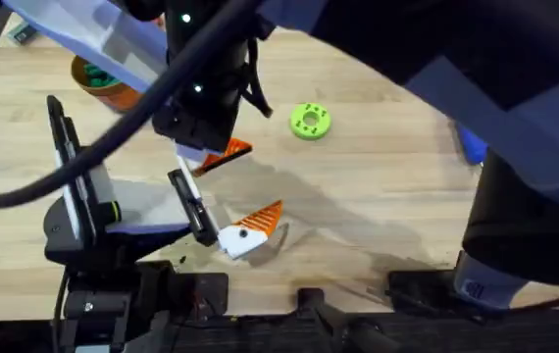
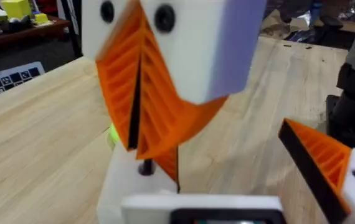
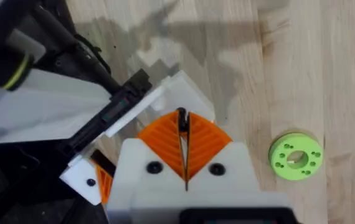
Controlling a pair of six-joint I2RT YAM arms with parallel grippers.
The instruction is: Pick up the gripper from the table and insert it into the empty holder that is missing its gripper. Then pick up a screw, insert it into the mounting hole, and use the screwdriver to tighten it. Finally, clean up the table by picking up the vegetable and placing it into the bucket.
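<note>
My right gripper (image 1: 219,157) reaches across to the left half of the table, and its orange fingers (image 3: 199,142) are shut on a small dark screw (image 3: 181,118) at their tips. Directly under it is my left gripper (image 1: 252,231), open, with one orange finger (image 2: 324,165) far off to the side. The screw (image 2: 145,167) sits just over the left gripper's white mount (image 2: 127,190). The lime-green holder (image 1: 309,121) lies apart on the table, also seen as a disc (image 3: 296,157). The orange bucket (image 1: 113,93) stands at the far left. A blue screwdriver (image 1: 471,147) peeks out beside the right arm. The vegetable is hidden.
The right arm (image 1: 427,69) looms large and dark over the upper right of the table. Dark green pieces (image 1: 93,74) lie in the bucket. Cables and the left arm's links (image 1: 74,186) occupy the near left. Bare wood lies between the holder and the front edge.
</note>
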